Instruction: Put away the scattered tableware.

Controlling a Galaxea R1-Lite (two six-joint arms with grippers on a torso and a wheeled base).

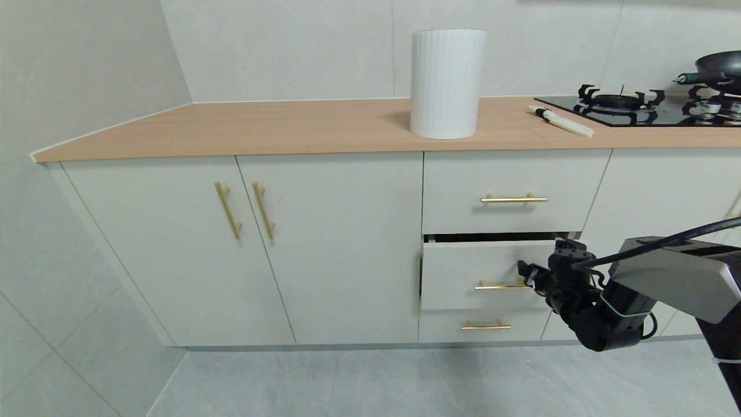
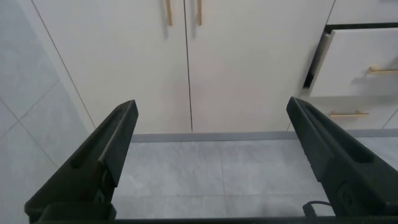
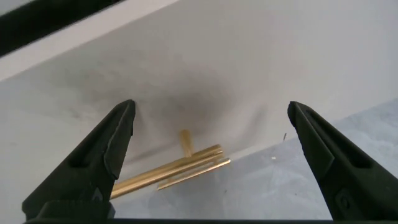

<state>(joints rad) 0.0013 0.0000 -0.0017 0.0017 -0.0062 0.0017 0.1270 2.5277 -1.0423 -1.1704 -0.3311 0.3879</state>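
A cream-handled knife [image 1: 560, 121] lies on the wooden counter [image 1: 289, 124] beside the stove. A tall white ribbed holder [image 1: 447, 84] stands upright at the counter's middle. Below it, the middle drawer [image 1: 474, 266] is pulled out a little, with a dark gap above its front. My right gripper [image 1: 529, 277] is at the right end of that drawer's gold handle [image 1: 501, 285]. It is open [image 3: 211, 107], and the handle [image 3: 174, 168] lies close before its fingers, not clasped. My left gripper [image 2: 211, 104] hangs open over the floor, facing the cabinets, with nothing between its fingers.
A black gas stove [image 1: 637, 113] with a dark pan [image 1: 721, 63] sits at the counter's right end. Two cabinet doors [image 1: 243, 243] with gold handles are shut at left. The top drawer [image 1: 512, 191] and bottom drawer [image 1: 485, 327] are shut. Grey tiled floor [image 2: 205, 174] lies before the cabinets.
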